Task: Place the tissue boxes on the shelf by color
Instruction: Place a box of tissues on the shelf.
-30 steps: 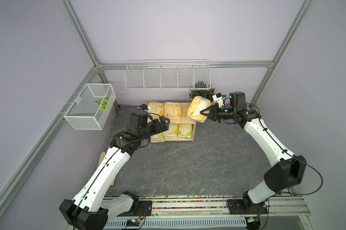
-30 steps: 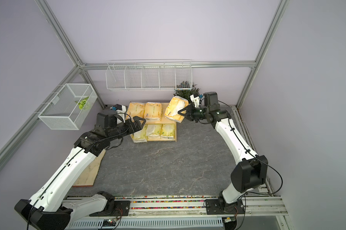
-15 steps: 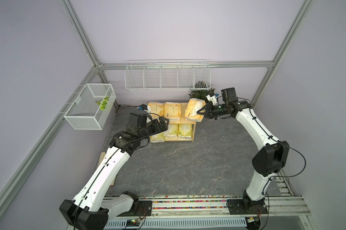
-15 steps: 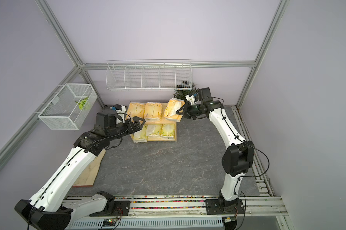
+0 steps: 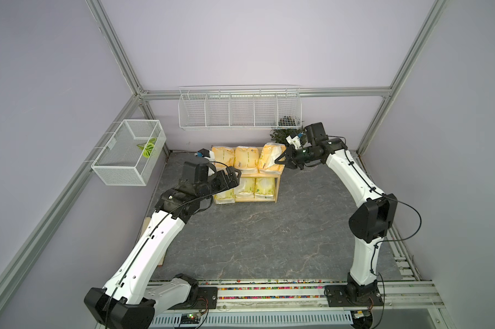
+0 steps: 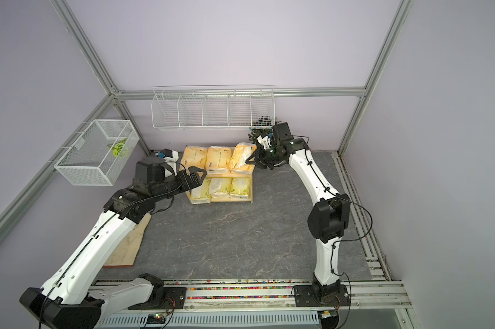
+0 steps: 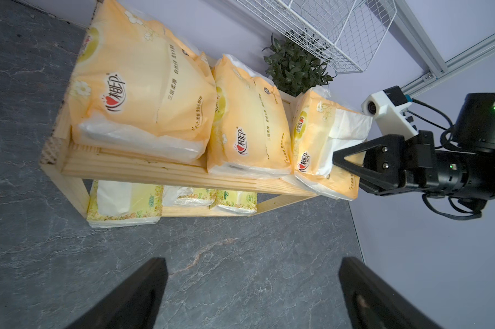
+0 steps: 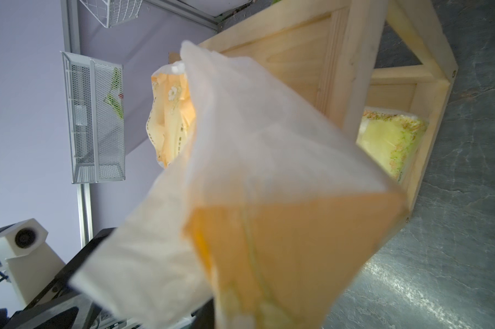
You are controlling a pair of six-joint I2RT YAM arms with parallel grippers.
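Observation:
The shelf (image 5: 277,183) stands against the back wall. Three lemon-yellow tissue boxes (image 5: 245,189) lie on its lower tier. Two orange-yellow tissue boxes (image 5: 223,156) (image 5: 246,158) lie on the top tier. A third orange-yellow one (image 5: 269,159) (image 7: 314,136) leans at the right end, a corner overhanging. My right gripper (image 5: 282,161) (image 6: 252,161) (image 7: 336,158) is shut on that pack's white end. In the right wrist view the pack (image 8: 269,199) hides the jaws. My left gripper (image 5: 232,176) (image 7: 252,265) hovers open and holds nothing, in front of the shelf's left end.
A long white wire basket (image 5: 239,108) hangs on the back wall above the shelf. Another basket (image 5: 129,153) holding a green leaf hangs on the left wall. A small potted plant (image 5: 282,134) stands behind the shelf's right end. A wooden board (image 6: 126,247) lies under my left arm.
My right arm has carried the orange-yellow pack left and down from mid-air to the right end of the shelf's top tier. My left arm has stayed put.

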